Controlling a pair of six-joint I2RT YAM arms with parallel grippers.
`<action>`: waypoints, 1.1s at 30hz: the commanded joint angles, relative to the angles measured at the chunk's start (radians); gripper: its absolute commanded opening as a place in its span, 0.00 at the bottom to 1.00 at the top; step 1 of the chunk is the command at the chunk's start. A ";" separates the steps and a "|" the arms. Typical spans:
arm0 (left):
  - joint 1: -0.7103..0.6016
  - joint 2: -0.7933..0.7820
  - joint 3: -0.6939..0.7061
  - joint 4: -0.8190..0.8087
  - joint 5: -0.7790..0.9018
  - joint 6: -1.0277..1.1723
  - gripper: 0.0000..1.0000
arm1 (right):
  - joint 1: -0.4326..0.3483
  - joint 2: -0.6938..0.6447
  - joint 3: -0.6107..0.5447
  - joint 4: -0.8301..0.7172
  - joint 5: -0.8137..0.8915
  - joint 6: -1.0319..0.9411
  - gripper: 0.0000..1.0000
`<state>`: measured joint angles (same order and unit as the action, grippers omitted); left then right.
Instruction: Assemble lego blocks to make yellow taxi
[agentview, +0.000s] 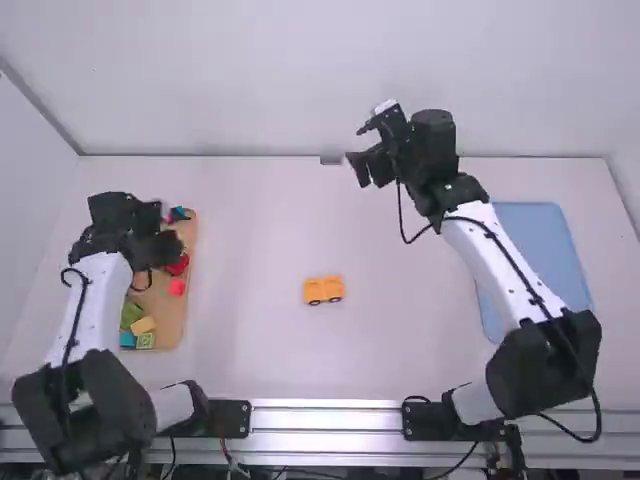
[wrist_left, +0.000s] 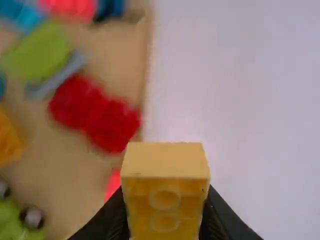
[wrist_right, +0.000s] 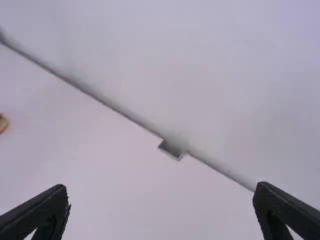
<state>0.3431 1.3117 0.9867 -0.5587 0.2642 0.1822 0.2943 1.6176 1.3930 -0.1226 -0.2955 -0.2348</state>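
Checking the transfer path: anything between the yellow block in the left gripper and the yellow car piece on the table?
Nothing visible. Left gripper has the yellow block over the tan tray; no object stands between there and the car piece. Right gripper is farther back, off that line.

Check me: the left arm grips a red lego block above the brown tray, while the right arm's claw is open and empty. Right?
The lego block in the left gripper is yellow, not red, as the left wrist view shows. The rest stands: brown tray below, right gripper open and empty.
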 joint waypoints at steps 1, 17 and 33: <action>-0.114 -0.023 -0.009 0.059 0.137 0.078 0.09 | -0.001 0.053 0.033 0.030 -0.206 -0.001 0.98; -0.370 0.212 -0.015 0.699 0.754 0.087 0.18 | -0.039 0.274 0.033 0.210 -1.040 -0.111 0.98; -0.450 0.290 -0.016 0.904 0.923 0.031 0.08 | 0.007 0.274 0.032 0.167 -1.141 -0.159 0.91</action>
<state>-0.1028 1.6009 0.9771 0.3389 1.1538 0.2062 0.3023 1.8870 1.3941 0.0414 -1.3853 -0.3962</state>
